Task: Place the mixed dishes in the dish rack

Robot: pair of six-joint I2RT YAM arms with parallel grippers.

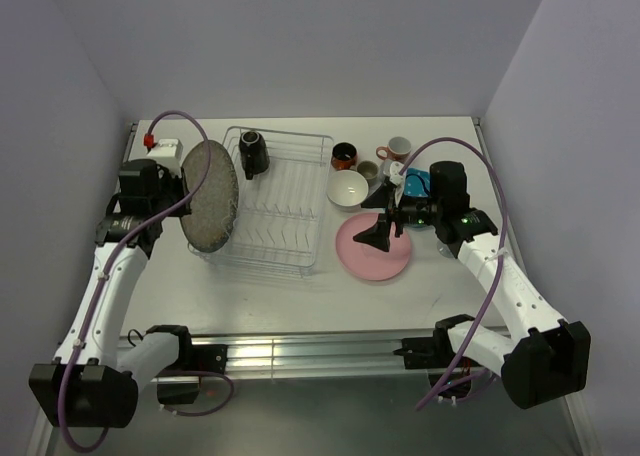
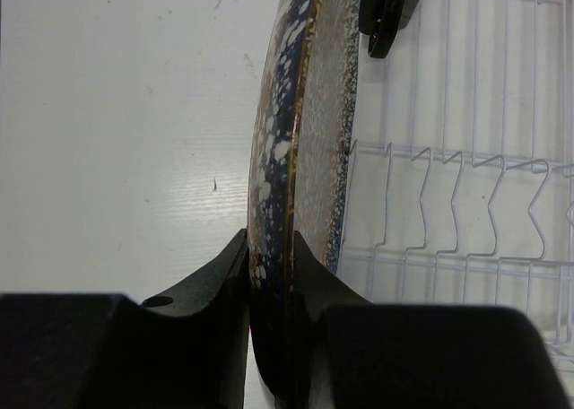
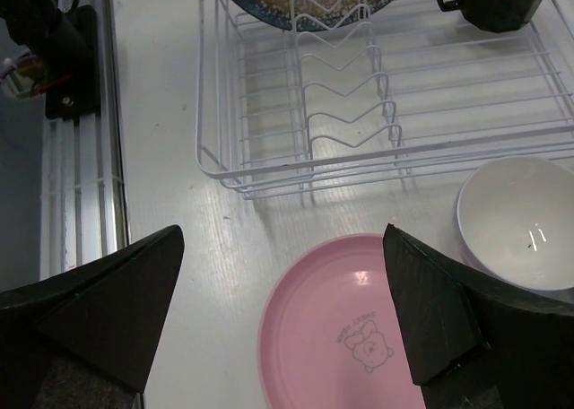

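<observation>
My left gripper (image 1: pixel 188 196) (image 2: pixel 272 265) is shut on the rim of the grey speckled plate (image 1: pixel 211 196) (image 2: pixel 305 131), holding it on edge at the left end of the dish rack (image 1: pixel 275 206) (image 2: pixel 448 203). Whether the plate rests in the prongs I cannot tell. A black mug (image 1: pixel 253 153) (image 2: pixel 390 10) sits in the rack's far corner. My right gripper (image 1: pixel 383 234) (image 3: pixel 282 319) hangs open high above the pink plate (image 1: pixel 373 248) (image 3: pixel 359 337), touching nothing. The white bowl (image 1: pixel 347 188) (image 3: pixel 520 212) stands beside the rack (image 3: pixel 386 113).
Behind the bowl stand a dark-red mug (image 1: pixel 344 156), a grey-beige mug (image 1: pixel 368 172) and a pink mug (image 1: pixel 398 150). Something teal (image 1: pixel 415 183) lies partly hidden behind my right wrist. Walls close the table in at the back and sides.
</observation>
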